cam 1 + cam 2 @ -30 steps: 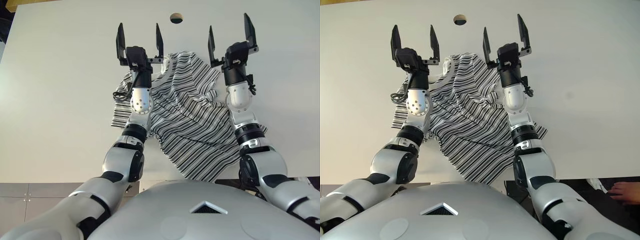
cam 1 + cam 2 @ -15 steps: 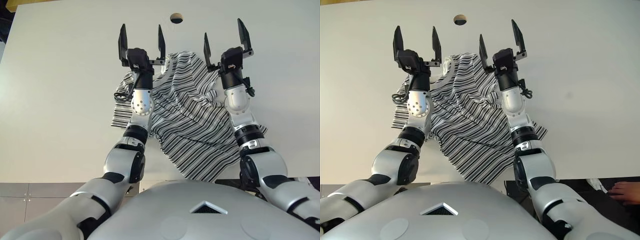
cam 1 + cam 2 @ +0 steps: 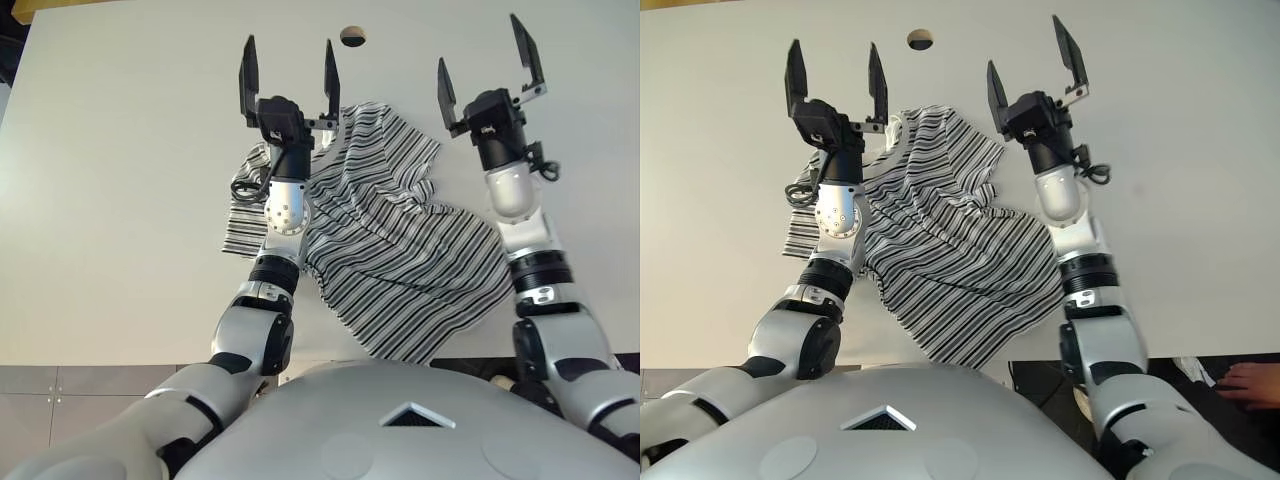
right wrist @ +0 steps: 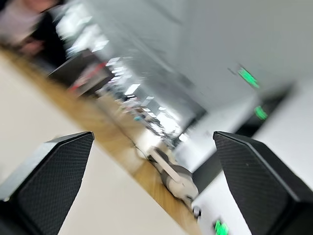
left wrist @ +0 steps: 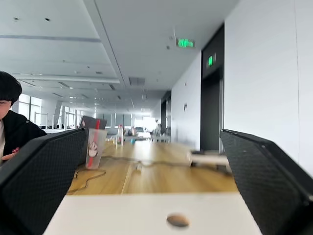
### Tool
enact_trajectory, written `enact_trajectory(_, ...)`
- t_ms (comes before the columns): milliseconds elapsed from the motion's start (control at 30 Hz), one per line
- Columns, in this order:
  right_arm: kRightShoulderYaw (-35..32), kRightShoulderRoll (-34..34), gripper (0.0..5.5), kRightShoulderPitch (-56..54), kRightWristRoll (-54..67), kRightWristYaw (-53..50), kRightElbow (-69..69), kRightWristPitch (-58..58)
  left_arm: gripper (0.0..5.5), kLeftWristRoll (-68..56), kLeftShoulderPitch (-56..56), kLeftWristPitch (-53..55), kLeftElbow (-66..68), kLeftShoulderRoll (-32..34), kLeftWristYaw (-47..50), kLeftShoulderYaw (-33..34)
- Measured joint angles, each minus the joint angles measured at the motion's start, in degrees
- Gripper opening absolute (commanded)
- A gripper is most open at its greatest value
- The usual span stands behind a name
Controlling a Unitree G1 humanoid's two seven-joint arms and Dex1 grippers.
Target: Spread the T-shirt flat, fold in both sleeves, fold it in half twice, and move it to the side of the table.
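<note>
Both arms are out over the white surface [image 3: 120, 200], and the black-and-white striped T-shirt [image 3: 390, 250] lies rumpled in the middle of it, nowhere near flat (one sleeve is bunched up at its 9 o'clock side, collar at 12). A corner of the hem runs down to the near edge at 6 o'clock.

The left gripper [image 3: 289, 50] sits at 11 o'clock of the shirt, by the collar end. Its two black fingers are spread wide with nothing between them, and its forearm crosses the cloth's 9 o'clock part. The right gripper [image 3: 479, 42] is at 1 o'clock, over bare surface just off the cloth, fingers just as wide apart and empty, leaning toward 11 o'clock.

A small round hole [image 3: 352, 36] in the surface shows at 12 o'clock beyond the shirt, between the two grippers.
</note>
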Motion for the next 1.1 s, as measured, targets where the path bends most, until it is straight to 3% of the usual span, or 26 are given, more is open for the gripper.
enact_trajectory(100, 8.5, -3.5, 4.50, -5.1, -7.7, 12.4, 1.5, 4.5, 5.03, -2.8, 0.0, 0.8, -2.5, -0.7, -1.5, 0.8)
enact_trajectory(200, 14.7, -2.6, 4.50, -12.0, -12.2, 16.1, 10.2, 5.9, 5.03, -3.2, -0.2, 1.2, -3.2, -1.7, -2.5, 0.7)
enact_trajectory(433, 21.7, 1.0, 4.50, -24.2, -15.0, 8.4, 31.0, 7.2, 5.03, -3.2, -2.4, 1.6, -1.4, -3.5, -5.3, -0.4)
enact_trajectory(567, 21.9, -0.6, 4.50, -25.7, -14.5, 4.8, 36.8, 7.6, 5.03, -2.6, -2.4, 1.5, -1.7, -3.0, -6.1, -0.6)
enact_trajectory(800, 17.8, -14.3, 4.50, -18.7, -9.1, 0.0, 38.8, 7.3, 5.03, 8.7, 3.6, 4.8, -9.2, 6.5, -4.6, -0.2)
enact_trajectory(1000, 14.0, -13.8, 4.50, -14.3, -4.5, -4.7, 35.0, 7.1, 5.03, 23.6, 7.2, 11.6, -16.2, 18.3, -3.4, -2.4)
enact_trajectory(1100, 9.8, -10.9, 4.50, -10.8, -1.4, -9.5, 21.3, 6.1, 5.03, 29.1, 8.2, 12.3, -18.6, 22.0, -7.8, -8.0)
